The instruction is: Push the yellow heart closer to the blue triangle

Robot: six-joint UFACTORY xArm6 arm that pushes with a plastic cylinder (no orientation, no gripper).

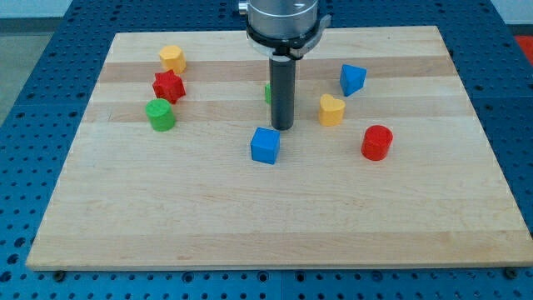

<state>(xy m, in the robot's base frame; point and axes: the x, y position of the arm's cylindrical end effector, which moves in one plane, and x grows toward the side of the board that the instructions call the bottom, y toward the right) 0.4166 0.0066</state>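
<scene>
The yellow heart (pixel 331 109) lies on the right half of the wooden board (pixel 250 225), and the blue triangle (pixel 352 79) is just beyond it, a little farther and to the right. The two blocks are near each other but I see a small gap between them, so they do not touch. In my judgement the task is already mostly done, or only a short push remains, from the near left side of the heart toward the triangle.

The arm comes down from the far edge of the picture, and its dark rod stands upright. My tip (pixel 283 128) rests on the board to the left of the heart, apart from it, and just behind the blue cube (pixel 265 145). A green block (pixel 267 92) is half hidden behind the rod. There is no claw on this arm, only the rod, so nothing is open, narrow or held.

On the left side a yellow block (pixel 172 58), a red star (pixel 168 86) and a green cylinder (pixel 160 115) stand together, well apart from the task. A red cylinder (pixel 376 142) is near the heart, on its near right.
</scene>
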